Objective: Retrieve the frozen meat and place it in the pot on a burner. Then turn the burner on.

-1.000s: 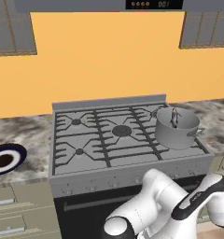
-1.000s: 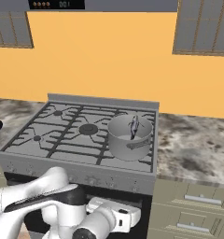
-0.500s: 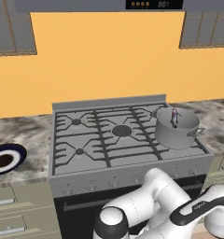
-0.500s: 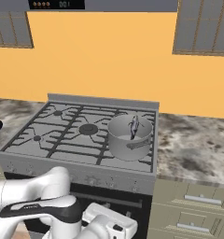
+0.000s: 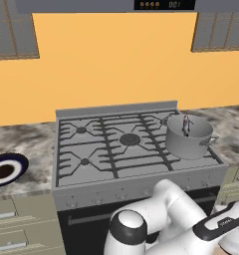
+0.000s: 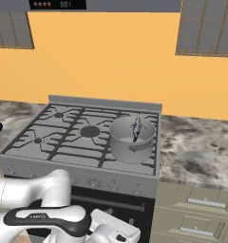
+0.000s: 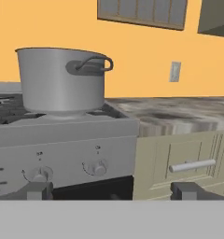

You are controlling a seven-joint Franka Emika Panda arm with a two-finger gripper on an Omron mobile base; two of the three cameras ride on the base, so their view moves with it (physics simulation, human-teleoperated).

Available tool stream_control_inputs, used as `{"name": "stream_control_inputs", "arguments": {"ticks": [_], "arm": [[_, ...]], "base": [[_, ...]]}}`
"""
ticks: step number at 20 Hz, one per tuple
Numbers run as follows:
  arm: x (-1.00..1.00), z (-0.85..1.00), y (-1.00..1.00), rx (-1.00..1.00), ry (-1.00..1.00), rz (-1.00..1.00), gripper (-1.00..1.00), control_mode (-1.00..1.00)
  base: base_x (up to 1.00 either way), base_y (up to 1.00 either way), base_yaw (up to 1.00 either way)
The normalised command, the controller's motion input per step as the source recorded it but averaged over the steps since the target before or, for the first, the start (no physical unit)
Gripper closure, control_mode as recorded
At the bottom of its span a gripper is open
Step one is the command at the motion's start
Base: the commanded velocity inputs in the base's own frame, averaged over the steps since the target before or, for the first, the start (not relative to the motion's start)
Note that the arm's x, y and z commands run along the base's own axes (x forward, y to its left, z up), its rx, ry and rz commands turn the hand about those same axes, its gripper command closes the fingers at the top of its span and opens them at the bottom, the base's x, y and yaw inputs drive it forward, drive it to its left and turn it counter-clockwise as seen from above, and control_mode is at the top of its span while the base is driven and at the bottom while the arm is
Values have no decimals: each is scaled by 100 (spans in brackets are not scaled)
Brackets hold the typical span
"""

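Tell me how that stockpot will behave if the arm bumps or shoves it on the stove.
The stockpot looks wide and flat-bottomed on its burner grate, so it should slide rather than tip. Its smooth metal wall would probably slip in a pinch; the side handle seems the safer hold. The frozen meat inside likely adds little weight.

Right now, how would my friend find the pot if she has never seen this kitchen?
Look at the grey stove below the orange wall. On its front right burner stands the pot, a grey metal cylinder with small side handles and a small dark chunk of meat inside. It is the only thing standing on the stove.
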Motion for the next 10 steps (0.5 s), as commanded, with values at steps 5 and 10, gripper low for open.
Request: {"name": "stream_control_inputs", "arguments": {"ticks": [5,10], "arm": [[4,-27,0,5,-3,3,-100,-100],[10,-18,-1,0,-10,6,-100,-100]], "base": [[0,0,0],[0,0,0]]}}
